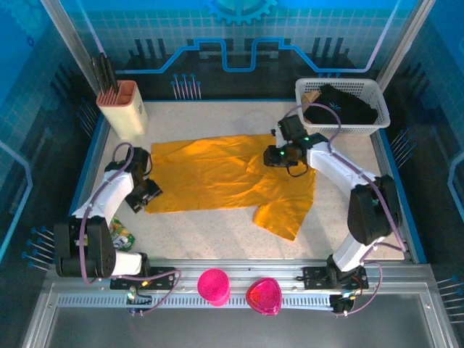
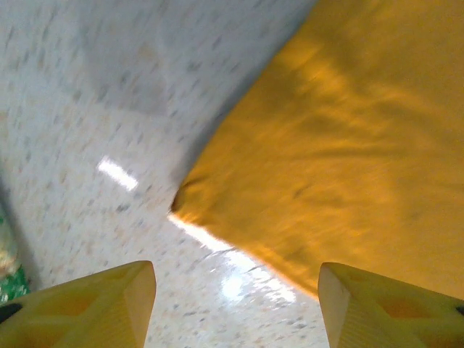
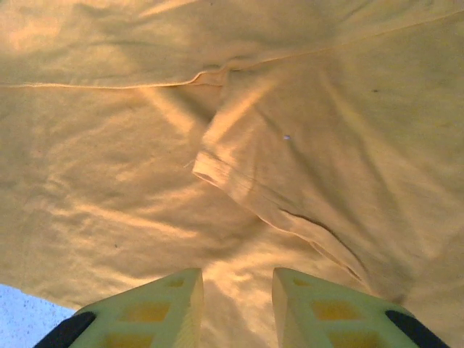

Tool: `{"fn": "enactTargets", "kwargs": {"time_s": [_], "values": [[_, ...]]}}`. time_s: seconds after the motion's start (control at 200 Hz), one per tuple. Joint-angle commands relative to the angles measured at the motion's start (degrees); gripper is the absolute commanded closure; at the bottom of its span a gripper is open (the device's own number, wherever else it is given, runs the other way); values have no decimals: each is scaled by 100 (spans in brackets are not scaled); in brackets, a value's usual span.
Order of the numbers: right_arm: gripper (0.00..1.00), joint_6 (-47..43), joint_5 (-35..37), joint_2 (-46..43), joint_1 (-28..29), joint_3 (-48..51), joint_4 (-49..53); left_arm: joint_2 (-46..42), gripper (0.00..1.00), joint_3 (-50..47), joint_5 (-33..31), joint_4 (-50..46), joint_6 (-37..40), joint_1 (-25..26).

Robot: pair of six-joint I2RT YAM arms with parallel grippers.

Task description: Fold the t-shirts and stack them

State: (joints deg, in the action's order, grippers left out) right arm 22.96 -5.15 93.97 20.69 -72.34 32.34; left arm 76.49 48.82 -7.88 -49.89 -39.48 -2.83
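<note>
One orange-yellow t-shirt [image 1: 225, 174] lies spread over the middle of the table, with a sleeve trailing toward the front right. My left gripper [image 1: 143, 194] is at the shirt's front left corner. In the left wrist view this gripper [image 2: 235, 290] is open wide over bare table, the t-shirt [image 2: 341, 145] corner just ahead and its edge reaching the right finger [image 2: 348, 304]. My right gripper [image 1: 279, 156] hovers over the shirt's right part. In the right wrist view this gripper [image 3: 238, 283] is open a little above flat t-shirt [image 3: 109, 181] fabric, a sleeve hem [image 3: 225, 177] just ahead, nothing pinched.
A white basket [image 1: 377, 94] holding dark cloth stands at the back right. An orange holder [image 1: 123, 109] with dark utensils is at the back left. A green snack packet [image 1: 122, 233] lies by the left arm. Two pink cups [image 1: 214, 285] [image 1: 263, 295] sit on the front rail.
</note>
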Motion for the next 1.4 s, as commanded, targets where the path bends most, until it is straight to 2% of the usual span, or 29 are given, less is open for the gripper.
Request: {"fn": "enactTargets", "kwargs": {"time_s": [0.0,0.19,0.345,0.405,0.771,0.906,1.086,1.176,1.261,1.391], "values": [[67,-281,-400,-394,-208,384,-118,-342,38,-211,-149,-87,-691,-16],[67,-300,-827,-609,-338,857,-465,-264,40,-567,-128,345,-1017,-81],[68,-374,-992,-503,-405,954,-518,91,47,-704,-180,535,-1207,-134],[68,-411,-1029,-493,-443,986,-527,208,50,-708,-258,629,-1216,-148],[68,-481,-1199,-557,-732,1229,-586,861,51,-683,-319,1229,-1247,-265],[69,-481,-1216,-505,-759,1177,-504,1214,56,-624,-234,1447,-1170,-271],[69,-610,-1265,-659,-755,1083,-365,1605,71,-480,-147,1681,-969,-288],[67,-782,-1290,-979,-752,1094,-362,1758,84,-332,-102,1749,-844,-297],[65,-979,-1347,-1521,-733,1201,-498,1821,100,-234,-43,1841,-733,-303],[61,-1439,-1199,-2595,-581,1400,-729,1778,100,-134,3,1901,-617,-301]]}}
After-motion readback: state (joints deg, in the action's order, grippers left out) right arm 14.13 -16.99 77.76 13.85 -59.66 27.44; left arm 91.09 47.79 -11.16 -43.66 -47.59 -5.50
